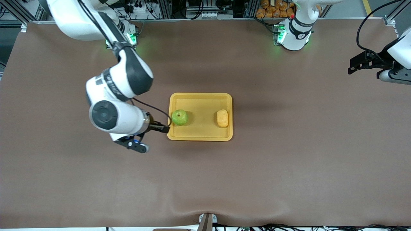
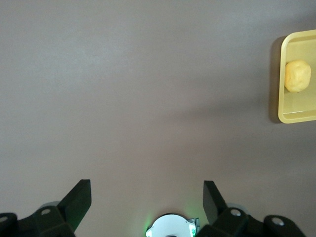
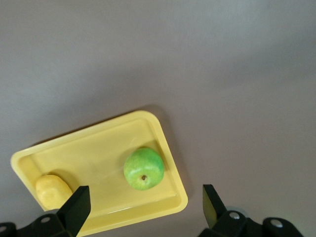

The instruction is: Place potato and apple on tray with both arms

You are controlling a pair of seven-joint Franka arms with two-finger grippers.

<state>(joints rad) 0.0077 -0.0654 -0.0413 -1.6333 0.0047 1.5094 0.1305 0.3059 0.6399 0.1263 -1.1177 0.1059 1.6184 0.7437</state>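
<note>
The yellow-orange tray (image 1: 199, 136) lies mid-table. The green apple (image 1: 179, 117) sits on it at the right arm's end, and the potato (image 1: 222, 118) sits on it at the left arm's end. My right gripper (image 1: 162, 129) is open and empty, up over the tray's edge beside the apple. Its wrist view shows the apple (image 3: 143, 168), the potato (image 3: 52, 191) and the tray (image 3: 98, 148) below its open gripper (image 3: 145, 192). My left gripper (image 1: 354, 64) is open and empty, over bare table near the left arm's end. Its wrist view (image 2: 147, 197) shows the potato (image 2: 297, 75) on the tray (image 2: 301, 117).
The brown table mat (image 1: 289, 160) surrounds the tray. A heap of orange items (image 1: 276, 8) lies off the table's edge by the left arm's base (image 1: 293, 35). That base also shows in the left wrist view (image 2: 172, 227).
</note>
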